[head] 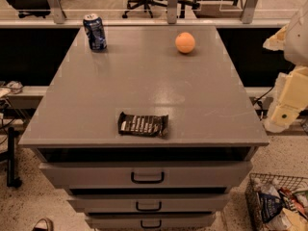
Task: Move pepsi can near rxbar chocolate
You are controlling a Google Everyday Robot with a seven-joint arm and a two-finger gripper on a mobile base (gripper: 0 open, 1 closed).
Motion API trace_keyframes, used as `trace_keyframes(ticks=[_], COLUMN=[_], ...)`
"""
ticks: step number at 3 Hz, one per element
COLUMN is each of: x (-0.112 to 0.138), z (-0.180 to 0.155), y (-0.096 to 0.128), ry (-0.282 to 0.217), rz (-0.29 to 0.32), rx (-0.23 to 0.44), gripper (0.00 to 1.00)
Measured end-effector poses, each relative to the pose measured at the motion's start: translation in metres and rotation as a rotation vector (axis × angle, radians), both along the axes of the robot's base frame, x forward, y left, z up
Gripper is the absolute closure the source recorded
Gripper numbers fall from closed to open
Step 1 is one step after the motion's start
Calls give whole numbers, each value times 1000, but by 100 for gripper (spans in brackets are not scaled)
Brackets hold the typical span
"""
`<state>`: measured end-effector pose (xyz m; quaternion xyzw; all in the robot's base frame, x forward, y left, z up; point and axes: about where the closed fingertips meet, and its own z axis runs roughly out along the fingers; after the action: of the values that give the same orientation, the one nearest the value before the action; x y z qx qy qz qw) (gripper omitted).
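Observation:
The pepsi can (95, 31), dark blue with a silver top, stands upright at the far left corner of the grey cabinet top (144, 81). The rxbar chocolate (143, 124), a flat bar in a dark wrapper with white lettering, lies near the front edge, slightly left of centre. My gripper (280, 115) hangs on the pale arm at the right edge of the camera view, beyond the cabinet's right side and well away from both the can and the bar. It holds nothing that I can see.
An orange fruit (185, 42) sits at the far right of the top. Drawers with dark handles (147, 177) face me below. A wire basket (279, 203) of packets stands on the floor at the right. Office chairs stand behind a rail at the back.

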<state>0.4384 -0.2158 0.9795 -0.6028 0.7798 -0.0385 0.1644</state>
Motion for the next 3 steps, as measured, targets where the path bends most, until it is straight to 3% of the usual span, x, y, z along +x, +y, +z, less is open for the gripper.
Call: trace_keyframes(ticks=[2,3], x=[13,57], z=[2,1], y=[8,35], ry=[-3,-36], rz=[14,29], rx=[6,42], gripper=[0,0])
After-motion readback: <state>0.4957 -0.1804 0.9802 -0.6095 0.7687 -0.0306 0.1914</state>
